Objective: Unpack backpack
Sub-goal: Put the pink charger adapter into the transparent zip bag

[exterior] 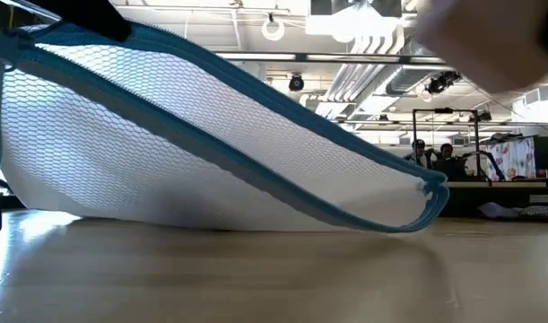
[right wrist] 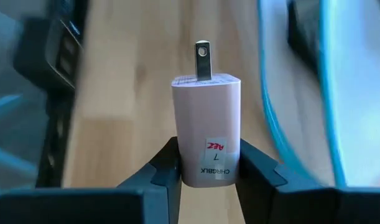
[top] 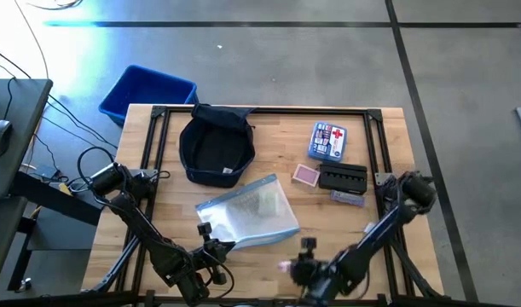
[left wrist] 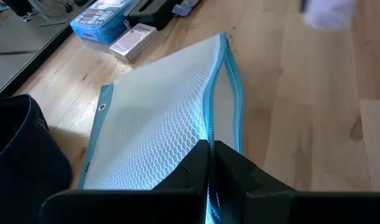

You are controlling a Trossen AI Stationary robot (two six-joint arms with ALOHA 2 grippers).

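At table's near edge, right gripper (right wrist: 205, 165) clamps a pink charger (right wrist: 206, 127), left gripper (left wrist: 209, 163) pinches mesh pouch (left wrist: 158, 118) (backpack (top: 216, 147) looks emptied); next: set charger down.

The worktop (top: 269, 264) is made of light wood with a black frame along its edges. On it sits the backpack (top: 216, 145), dark and floppy, near the far edge, and a see-through mesh pouch (top: 247, 213) with a blue zip lies just in front of it. To the side of these are a blue and white box (top: 328, 141), a small pink box (top: 305, 176), a black case (top: 343, 178) and a small purple thing (top: 347, 198), all close together
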